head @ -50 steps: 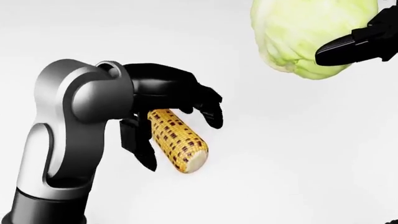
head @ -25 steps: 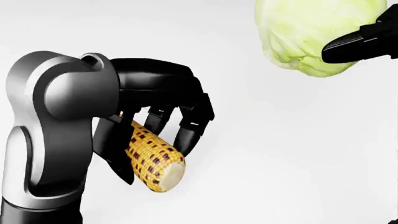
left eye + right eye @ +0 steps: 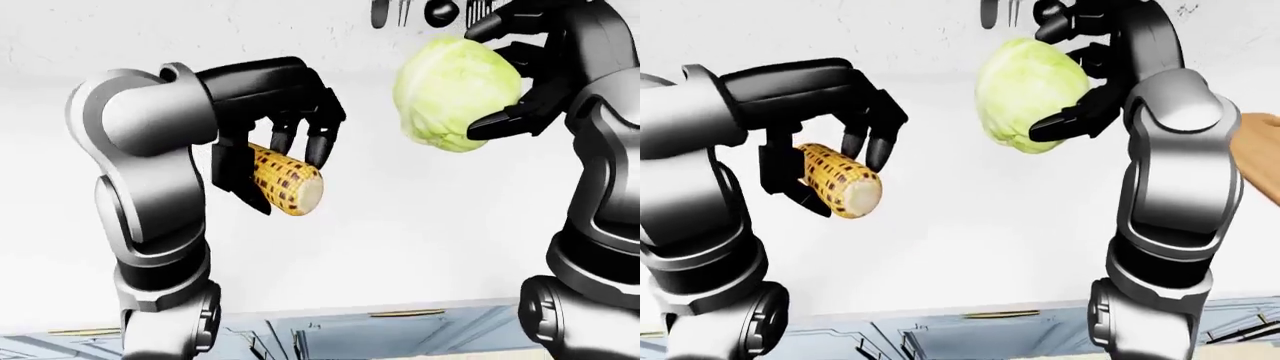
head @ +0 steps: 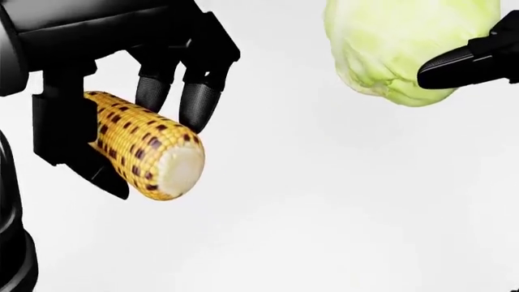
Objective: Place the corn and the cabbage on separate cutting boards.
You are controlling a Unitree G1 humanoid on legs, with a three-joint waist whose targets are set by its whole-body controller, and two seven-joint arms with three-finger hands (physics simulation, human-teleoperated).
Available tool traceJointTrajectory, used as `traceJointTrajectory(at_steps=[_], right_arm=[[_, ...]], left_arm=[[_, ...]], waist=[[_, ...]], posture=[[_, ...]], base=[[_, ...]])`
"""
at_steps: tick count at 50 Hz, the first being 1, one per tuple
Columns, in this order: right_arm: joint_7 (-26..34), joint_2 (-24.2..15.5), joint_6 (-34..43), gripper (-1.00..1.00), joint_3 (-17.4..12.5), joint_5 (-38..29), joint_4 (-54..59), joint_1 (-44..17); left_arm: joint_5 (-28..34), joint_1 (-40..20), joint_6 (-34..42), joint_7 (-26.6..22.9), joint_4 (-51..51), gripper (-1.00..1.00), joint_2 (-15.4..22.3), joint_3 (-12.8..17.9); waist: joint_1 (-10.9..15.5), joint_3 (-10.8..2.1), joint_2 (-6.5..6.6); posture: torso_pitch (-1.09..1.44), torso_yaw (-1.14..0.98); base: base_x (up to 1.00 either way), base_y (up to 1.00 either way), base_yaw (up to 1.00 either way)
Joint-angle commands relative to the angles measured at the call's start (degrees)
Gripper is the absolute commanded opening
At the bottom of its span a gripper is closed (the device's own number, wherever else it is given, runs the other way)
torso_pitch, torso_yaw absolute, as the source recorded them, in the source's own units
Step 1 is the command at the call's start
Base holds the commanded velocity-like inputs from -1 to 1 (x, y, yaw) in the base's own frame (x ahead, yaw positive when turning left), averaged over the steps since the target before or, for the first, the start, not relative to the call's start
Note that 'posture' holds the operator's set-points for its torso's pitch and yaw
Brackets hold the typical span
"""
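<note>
Both vegetables are picked up but neither is placed. The left hand (image 3: 275, 142) grips the corn (image 3: 285, 180) in the air; the right hand (image 3: 1080, 75) clasps the cabbage (image 3: 1030, 94) aloft. Only one board (image 3: 1262, 154) edge shows, at the right-eye view's right.

A plain white counter (image 3: 400, 247) fills most of each view. Dark utensils (image 3: 425, 11) hang on the wall at the top of the left-eye view. Pale blue cabinet fronts (image 3: 970, 337) with a brass handle (image 3: 995, 314) run along the bottom.
</note>
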Motion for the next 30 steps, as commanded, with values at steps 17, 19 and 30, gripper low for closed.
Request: traceJointTrajectory(at_steps=[17,19,30], right_arm=[[-1.5,-0.1,-2.1,-1.00,-0.9,-0.6,-1.8,-0.7],[-1.4,0.2,-2.2,-1.00,-0.5,-0.8,-2.3,0.0],[-1.6,1.9,-2.3,-1.00,0.2,-1.8,-2.1,-0.2]], left_arm=[[-2.0,-5.0,2.3,11.0,3.5,-1.00,2.8,1.7],[0.0,-6.3,4.8,14.6,7.2,-1.00,2.5,1.7],[-2.1,-7.1,7.4,24.0,12.1,-1.00,3.4,1.8]], waist=[[-2.4,-1.73,-2.75],[-2.1,1.05,-1.88],[-1.8,-1.42,4.13]], posture=[[0.00,0.00],[0.00,0.00],[0.00,0.00]], base=[[-0.68,0.00,0.00],[0.00,0.00,0.00],[0.00,-0.05,0.00]])
